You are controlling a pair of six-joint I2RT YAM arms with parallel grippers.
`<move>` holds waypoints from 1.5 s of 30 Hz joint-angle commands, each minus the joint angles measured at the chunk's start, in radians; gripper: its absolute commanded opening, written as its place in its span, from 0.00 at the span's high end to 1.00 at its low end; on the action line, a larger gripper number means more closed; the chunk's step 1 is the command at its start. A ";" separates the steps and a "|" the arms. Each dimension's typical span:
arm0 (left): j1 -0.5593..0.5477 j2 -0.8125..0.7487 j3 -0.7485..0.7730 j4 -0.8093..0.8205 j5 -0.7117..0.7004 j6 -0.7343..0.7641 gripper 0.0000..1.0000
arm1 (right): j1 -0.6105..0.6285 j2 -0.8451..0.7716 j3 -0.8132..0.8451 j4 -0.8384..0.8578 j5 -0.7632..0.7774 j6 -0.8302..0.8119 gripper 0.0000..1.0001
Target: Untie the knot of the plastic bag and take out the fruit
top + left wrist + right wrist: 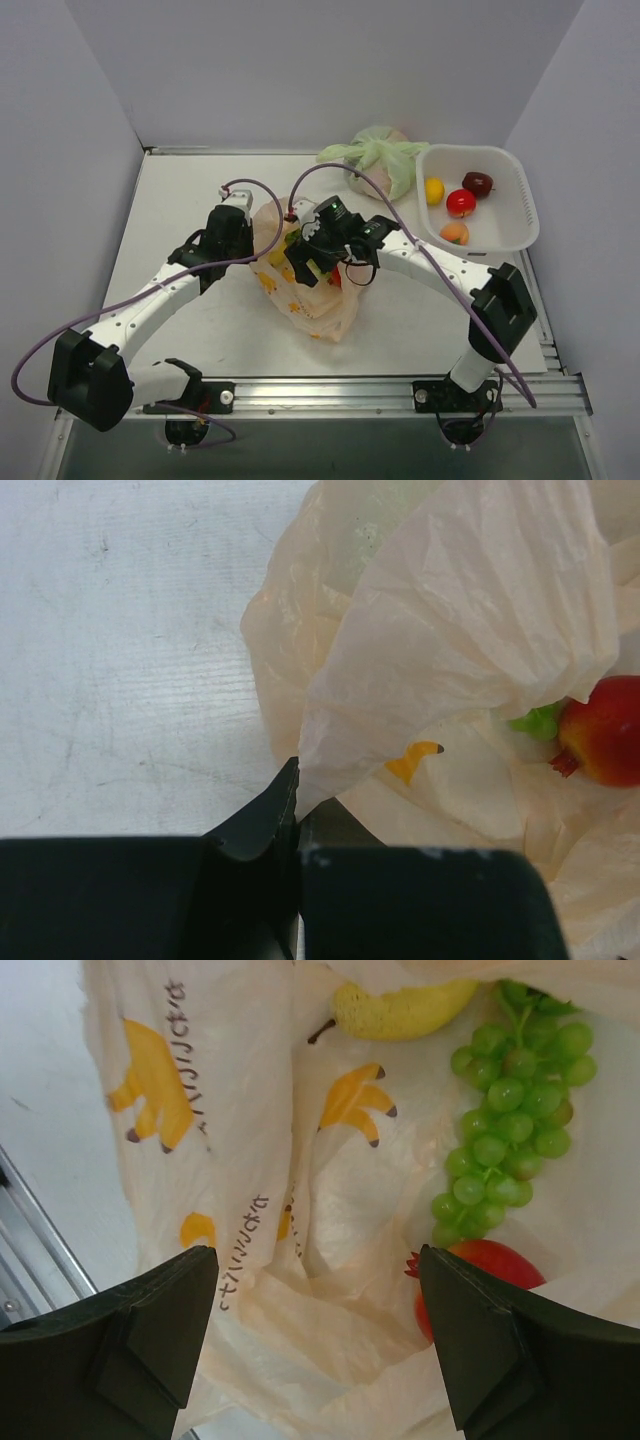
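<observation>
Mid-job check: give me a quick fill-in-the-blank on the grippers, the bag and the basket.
1. The left gripper is ___ on the plastic bag.
2. The right gripper hovers over the bag with its jaws ___.
3. The white basket holds ___ fruits.
4. The grape bunch inside the bag is ___ in colour.
Missing words: shut; open; four; green.

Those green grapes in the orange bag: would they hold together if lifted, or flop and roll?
The grape bunch probably lifts as one piece: its berries cluster on visible green stems. Lumpy and tapered, it seems unlikely to roll. The thin, crinkled plastic bag beneath may drag along.
</observation>
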 commanded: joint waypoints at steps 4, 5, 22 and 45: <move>0.005 -0.030 0.044 0.015 0.021 -0.006 0.99 | 0.006 0.072 0.032 -0.119 0.172 -0.058 0.17; 0.005 -0.031 0.044 0.015 0.024 -0.006 0.99 | 0.006 0.070 0.024 -0.120 0.207 -0.060 0.17; 0.005 -0.013 0.042 0.035 0.089 0.002 0.99 | -0.001 0.167 -0.063 -0.120 0.386 -0.074 0.09; 0.005 -0.001 0.042 0.037 0.101 0.003 0.99 | -0.015 0.093 -0.208 0.246 0.090 0.124 0.44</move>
